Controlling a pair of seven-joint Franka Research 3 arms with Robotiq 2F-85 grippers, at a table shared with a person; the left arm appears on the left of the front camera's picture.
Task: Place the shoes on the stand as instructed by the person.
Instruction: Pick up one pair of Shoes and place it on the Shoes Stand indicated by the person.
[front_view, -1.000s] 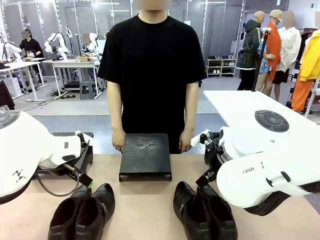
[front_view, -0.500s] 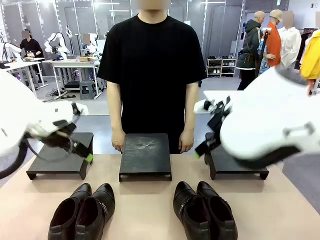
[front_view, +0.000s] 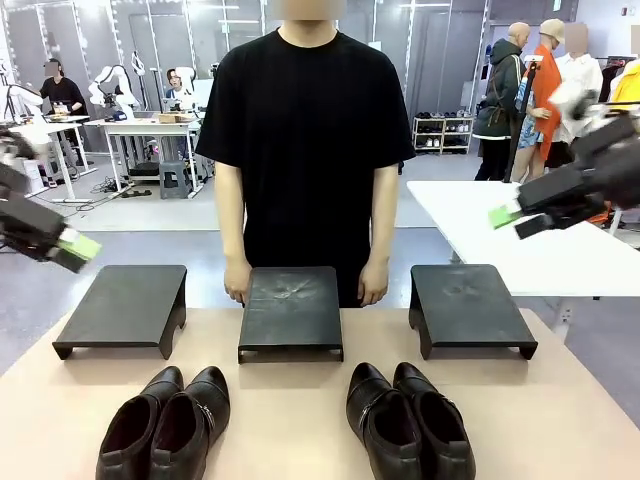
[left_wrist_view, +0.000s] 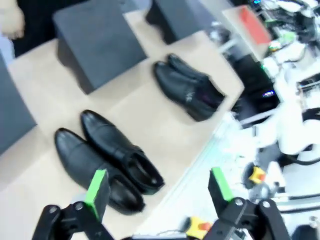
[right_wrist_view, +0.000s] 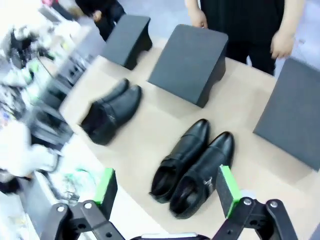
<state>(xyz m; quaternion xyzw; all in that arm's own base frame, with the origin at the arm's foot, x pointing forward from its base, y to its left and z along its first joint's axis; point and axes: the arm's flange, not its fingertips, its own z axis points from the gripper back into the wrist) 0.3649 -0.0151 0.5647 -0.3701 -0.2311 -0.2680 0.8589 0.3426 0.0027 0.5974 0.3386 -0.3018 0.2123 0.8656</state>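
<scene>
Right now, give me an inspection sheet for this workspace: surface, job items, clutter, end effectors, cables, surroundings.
Surface: tan table, flat.
Job's things: left pair of shoes, right pair near side; left stand, middle stand, right stand behind, unloaded; person's hands by middle stand.
Clutter: nothing seen.
End effectors: left end effector and right end effector open, empty, raised.
Cables: nothing seen on table.
Surroundings: white table at right.

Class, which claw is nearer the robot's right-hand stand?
Right. The right claw hovers high, just right of the right-hand stand; the left claw hangs past the left stand.
</scene>
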